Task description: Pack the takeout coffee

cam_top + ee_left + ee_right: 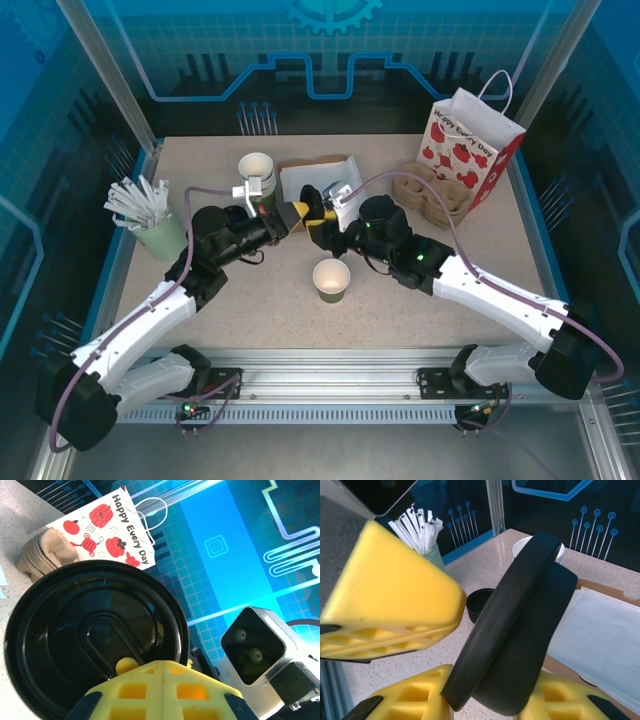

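1. Right gripper (487, 700) clamps the black lid (520, 625) edge-on between its yellow fingers, above mid-table
2. Left gripper (298, 212) looks pressed closed, empty, facing the lid
3. Green cup (331, 279) stands uncovered on the table (250, 310) nearby

Stick cup (160, 235) left, open cup (331, 279) front centre, lid (95, 635) aloft behind it, cup stack (257, 175) beyond, pulp trays (435, 197), bag (470, 145) rear right.

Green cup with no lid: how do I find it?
Start at the speckled table and look near its middle. The dark green paper cup stands alone there, open and white inside; the pale mint cup at the left edge is stuffed with white sticks.
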`<control>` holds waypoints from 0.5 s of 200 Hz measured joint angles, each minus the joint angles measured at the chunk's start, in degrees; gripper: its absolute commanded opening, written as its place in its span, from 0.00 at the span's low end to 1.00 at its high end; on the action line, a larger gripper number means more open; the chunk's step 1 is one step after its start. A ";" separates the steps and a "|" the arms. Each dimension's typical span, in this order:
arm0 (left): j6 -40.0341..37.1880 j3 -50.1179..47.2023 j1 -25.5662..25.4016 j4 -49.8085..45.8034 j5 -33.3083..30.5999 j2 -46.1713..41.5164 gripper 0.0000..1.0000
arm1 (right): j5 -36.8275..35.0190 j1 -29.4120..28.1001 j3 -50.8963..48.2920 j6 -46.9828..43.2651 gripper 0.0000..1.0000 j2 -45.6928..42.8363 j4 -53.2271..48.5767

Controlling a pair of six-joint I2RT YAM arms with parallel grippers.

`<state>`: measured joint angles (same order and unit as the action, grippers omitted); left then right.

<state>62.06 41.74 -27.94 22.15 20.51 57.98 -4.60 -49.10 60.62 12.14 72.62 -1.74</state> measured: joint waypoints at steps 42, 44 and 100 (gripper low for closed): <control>-1.29 -0.07 0.00 -1.60 -0.83 -1.07 0.22 | -1.25 0.00 0.00 -2.45 0.29 -0.02 -0.96; -1.25 -0.07 0.00 -1.77 -0.83 -1.14 0.24 | -1.27 0.00 0.00 -2.62 0.29 -0.02 -1.01; -6.73 3.23 -0.09 -8.13 -1.25 -0.98 0.43 | -1.27 -0.15 0.00 -6.03 0.29 -0.04 -1.92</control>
<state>55.33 44.97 -28.03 14.02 19.27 56.99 -5.87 -49.25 60.62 6.11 72.58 -3.66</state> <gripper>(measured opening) 0.411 0.291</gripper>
